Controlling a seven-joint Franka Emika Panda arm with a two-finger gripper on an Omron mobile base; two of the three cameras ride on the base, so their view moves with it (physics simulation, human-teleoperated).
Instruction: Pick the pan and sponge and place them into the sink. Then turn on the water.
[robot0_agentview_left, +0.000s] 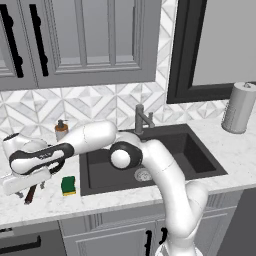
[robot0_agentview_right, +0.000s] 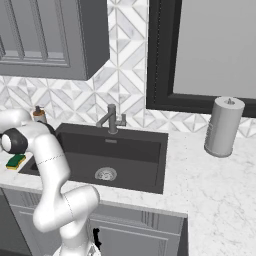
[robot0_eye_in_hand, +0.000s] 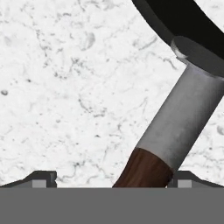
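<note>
Brown pan (robot0_eye_in_hand: 183, 17) handle between fingertips (robot0_eye_in_hand: 43, 178); sponge (robot0_agentview_left: 68, 185) beside sink (robot0_agentview_left: 200, 165)

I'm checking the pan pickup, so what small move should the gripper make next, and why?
Probably close the gripper on the pan handle. In the hand view the handle's reddish-brown part runs down between the two finger tips, which stand apart on either side, so it looks lined up. The pan lies on the marble counter, the sink holds nothing yet.
</note>
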